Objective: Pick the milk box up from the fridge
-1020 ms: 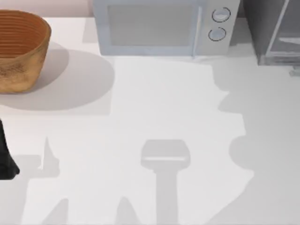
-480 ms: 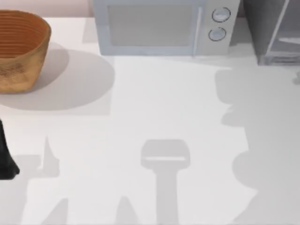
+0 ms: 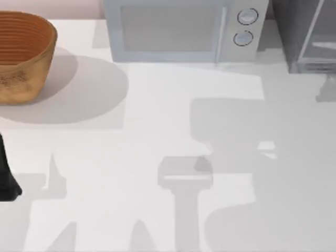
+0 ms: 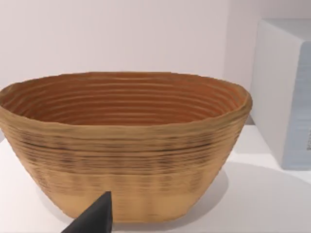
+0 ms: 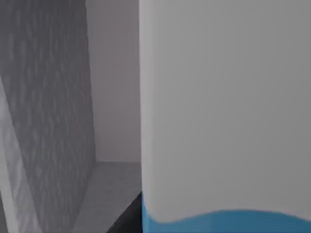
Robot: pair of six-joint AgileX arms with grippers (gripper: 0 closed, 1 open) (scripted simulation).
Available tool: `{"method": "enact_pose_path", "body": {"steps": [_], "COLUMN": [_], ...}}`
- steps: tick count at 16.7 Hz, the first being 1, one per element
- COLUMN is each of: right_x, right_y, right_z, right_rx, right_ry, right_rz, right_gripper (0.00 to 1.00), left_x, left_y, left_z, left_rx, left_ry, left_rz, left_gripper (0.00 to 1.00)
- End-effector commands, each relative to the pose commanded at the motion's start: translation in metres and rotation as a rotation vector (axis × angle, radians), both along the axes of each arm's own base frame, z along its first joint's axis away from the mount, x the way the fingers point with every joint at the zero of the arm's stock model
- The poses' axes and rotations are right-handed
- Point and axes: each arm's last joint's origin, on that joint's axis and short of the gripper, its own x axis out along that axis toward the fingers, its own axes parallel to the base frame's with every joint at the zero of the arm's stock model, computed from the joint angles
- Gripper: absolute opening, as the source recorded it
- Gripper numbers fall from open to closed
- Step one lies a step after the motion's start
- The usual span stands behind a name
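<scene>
The milk box point(image 5: 223, 107) stands very close in the right wrist view: a white face with a blue band along its lower edge. Grey inner walls of the fridge point(image 5: 48, 121) rise beside it, so my right gripper is inside the fridge, right at the carton. From above, the dark grey fridge point(image 3: 302, 31) stands at the table's far right corner, and the carton is hidden inside it. My left arm point(image 3: 6, 181) rests at the table's left edge, facing the basket.
A woven basket point(image 3: 21, 55) point(image 4: 124, 145) sits at the far left. A light-grey microwave point(image 3: 181, 29) with two round knobs stands at the back middle, just left of the fridge. Broad arm shadows lie over the white table point(image 3: 157, 105).
The right arm's shadow has spread leftward across the table, from the right side to the middle. The left arm, basket and microwave have not moved.
</scene>
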Motion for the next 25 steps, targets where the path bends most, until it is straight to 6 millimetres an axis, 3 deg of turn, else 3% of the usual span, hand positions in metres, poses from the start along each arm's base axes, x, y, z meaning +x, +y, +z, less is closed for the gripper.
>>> {"method": "enact_pose_path", "body": {"steps": [3,6,9,12,18,25], "right_x": [-0.045,-0.098,-0.145,-0.177,-0.198,-0.198], "right_y": [0.021,0.039,0.052,0.059,0.065,0.065], "right_z": [0.020,0.023,0.008,-0.017,-0.053,-0.055], "right_rx": [0.001,0.006,0.012,0.014,0.010,0.012], "right_ry": [-0.002,0.000,0.002,0.004,0.012,0.013], "right_rz": [0.000,-0.001,-0.004,-0.007,-0.007,-0.008], "right_gripper": [0.00,0.00,0.00,0.00,0.00,0.00], "left_x": [0.000,0.000,0.000,0.000,0.000,0.000], "left_y": [0.000,0.000,0.000,0.000,0.000,0.000], "left_z": [0.000,0.000,0.000,0.000,0.000,0.000], "left_rx": [0.000,0.000,0.000,0.000,0.000,0.000], "left_ry": [0.000,0.000,0.000,0.000,0.000,0.000], "left_rz": [0.000,0.000,0.000,0.000,0.000,0.000], "left_gripper": [1.00,1.00,1.00,1.00,1.00,1.00]}}
